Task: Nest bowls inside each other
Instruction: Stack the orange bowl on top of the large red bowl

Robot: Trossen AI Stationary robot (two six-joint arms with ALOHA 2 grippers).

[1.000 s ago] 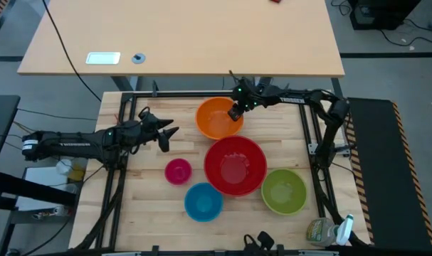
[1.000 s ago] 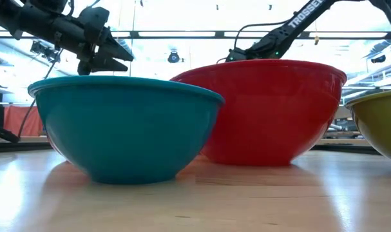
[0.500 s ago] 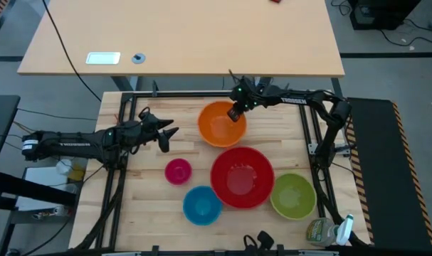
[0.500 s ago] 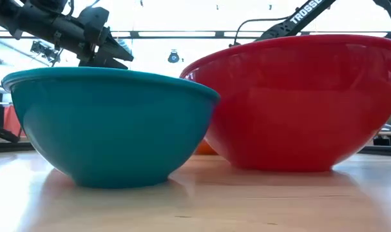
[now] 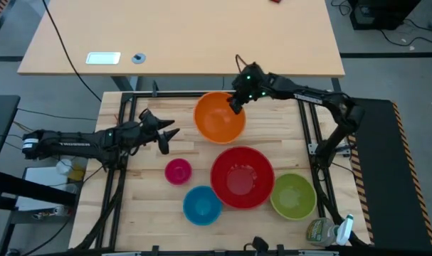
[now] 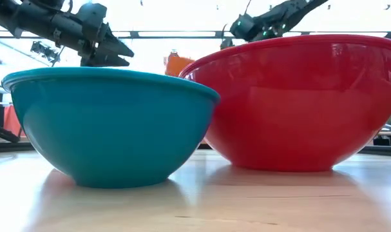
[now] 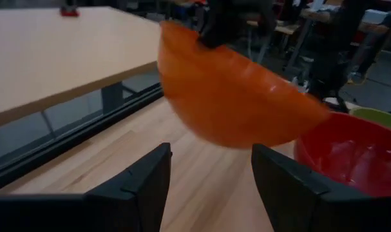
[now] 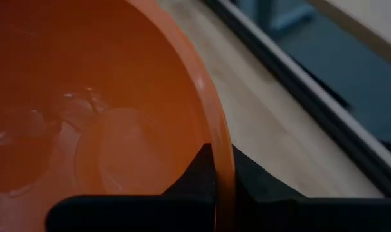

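Observation:
My right gripper (image 5: pixel 235 107) is shut on an orange bowl (image 5: pixel 219 121), which hangs above the table's far middle and also shows in the left wrist view (image 7: pixel 234 96). A big red bowl (image 5: pixel 242 178) stands nearer, with a green bowl (image 5: pixel 292 195) at its right. A blue bowl (image 5: pixel 202 204) and a small pink bowl (image 5: pixel 178 171) stand at its left. All rest on their bases. My left gripper (image 5: pixel 169 136) hovers open left of the orange bowl, holding nothing. My right gripper pinches the orange bowl's rim (image 8: pixel 216 145) on the bowl's far right side, one finger (image 8: pixel 195 171) inside the bowl and one (image 8: pixel 253 174) outside. The fingers slant down from the far right. The bowl hangs tilted, clear of the table, held side highest.
A black metal frame (image 5: pixel 130 99) borders the wooden worktop. A second table (image 5: pixel 180 35) stands beyond the far edge. A bottle (image 5: pixel 322 231) lies at the near right corner. Bare wood shows between my left gripper and the orange bowl.
My right gripper has shut on the orange bowl's rim and risen, tipping up; the bowl has come off the table and now hangs tilted. Before the lift, the red bowl slid toward the near edge, and the green bowl shifted with it.

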